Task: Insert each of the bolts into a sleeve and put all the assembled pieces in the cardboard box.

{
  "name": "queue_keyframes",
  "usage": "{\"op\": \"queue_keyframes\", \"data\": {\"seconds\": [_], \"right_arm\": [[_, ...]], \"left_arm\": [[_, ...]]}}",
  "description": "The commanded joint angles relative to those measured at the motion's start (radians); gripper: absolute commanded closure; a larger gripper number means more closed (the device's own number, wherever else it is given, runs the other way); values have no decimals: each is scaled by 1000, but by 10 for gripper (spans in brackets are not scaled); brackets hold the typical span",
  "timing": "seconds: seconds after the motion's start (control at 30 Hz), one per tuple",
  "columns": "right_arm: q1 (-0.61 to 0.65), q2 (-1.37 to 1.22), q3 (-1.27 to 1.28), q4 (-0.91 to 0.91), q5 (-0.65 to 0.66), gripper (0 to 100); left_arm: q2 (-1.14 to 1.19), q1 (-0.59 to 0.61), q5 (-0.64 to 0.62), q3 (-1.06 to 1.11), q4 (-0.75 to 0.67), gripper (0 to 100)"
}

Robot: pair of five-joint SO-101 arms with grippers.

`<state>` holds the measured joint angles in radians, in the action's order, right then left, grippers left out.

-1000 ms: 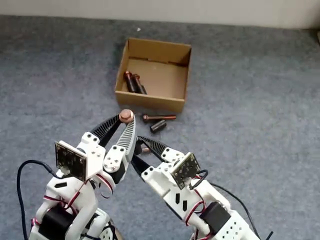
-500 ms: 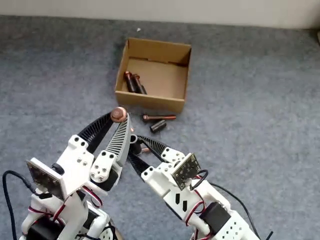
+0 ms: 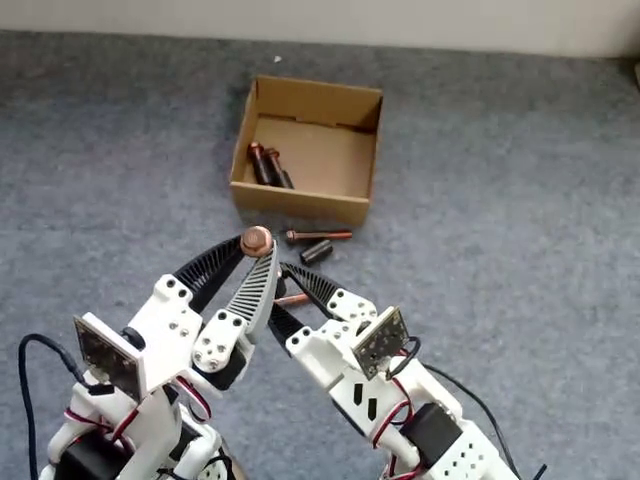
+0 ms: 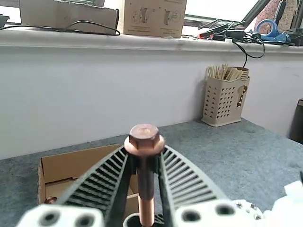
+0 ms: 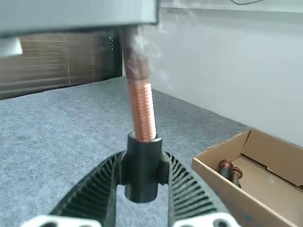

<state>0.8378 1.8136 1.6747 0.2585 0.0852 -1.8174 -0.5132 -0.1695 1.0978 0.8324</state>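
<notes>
The bolt (image 4: 144, 139) is being gripped by the left claw (image 4: 145, 155), its threaded tip being held in the sleeve (image 5: 141, 177) clamped by the right claw (image 5: 142, 163)

The left gripper (image 4: 144, 152) has its black and light grey ribbed fingers (image 4: 106, 177) clamped on a copper bolt (image 4: 143, 136). The bolt stands upright, with its hexagonal head just above the fingertips. The threaded shank runs straight down between the fingers to the rim of a dark sleeve (image 4: 130, 219). Behind and to one side, an open cardboard box (image 4: 71, 168) sits on grey carpet (image 4: 227, 151). Farther back, a beige perforated basket (image 4: 225, 99) full of thin sticks stands against a white wall (image 4: 94, 90), under a cluttered ledge (image 4: 189, 42).
</notes>
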Motion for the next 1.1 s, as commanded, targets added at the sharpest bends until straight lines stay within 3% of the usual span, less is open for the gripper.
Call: {"op": "queue_keyframes", "data": {"seconds": [0.0,0.33,1.07], "right_arm": [[-12,19,104,-31,9,995],[-13,19,104,-31,11,995],[-13,21,101,-33,12,995]], "left_arm": [[2,-12,-3,12,-5,995],[1,54,-8,2,-5,995],[2,58,-3,61,-3,993]]}}
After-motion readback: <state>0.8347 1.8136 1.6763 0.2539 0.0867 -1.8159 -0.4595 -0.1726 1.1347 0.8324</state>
